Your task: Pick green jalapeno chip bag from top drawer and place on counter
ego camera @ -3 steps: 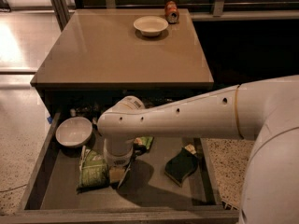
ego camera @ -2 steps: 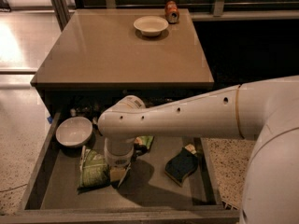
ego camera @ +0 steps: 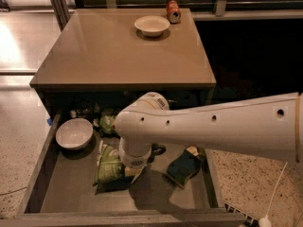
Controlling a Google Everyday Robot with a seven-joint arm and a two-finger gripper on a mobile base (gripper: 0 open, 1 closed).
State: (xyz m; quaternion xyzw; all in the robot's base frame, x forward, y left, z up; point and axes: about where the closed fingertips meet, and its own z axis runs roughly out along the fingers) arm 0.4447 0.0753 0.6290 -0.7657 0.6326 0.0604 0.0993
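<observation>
**Not out of the drawer yet**

Held just above the floor of the top drawer [ego camera: 45,171], the green jalapeno chip bag [ego camera: 108,167], just right of a white bowl [ego camera: 74,134]. Rising with it, right at the bag's right edge, the gripper [ego camera: 134,170] (mostly buried under the arm's own wrist). Looks to be gripping, not only touching. Probably the start of the lift. Rest of the lift and drop onto the counter [ego camera: 118,56] all left to do. Hard to read too: a dark bag [ego camera: 183,167] further right, plus the shadowy clutter at the back.

Thick white tubular arm [ego camera: 222,126], small dark holes [ego camera: 213,118] along it, bulbous wrist joint [ego camera: 142,119], hand [ego camera: 135,170] seemingly pale, down in top drawer [ego camera: 71,193].
</observation>
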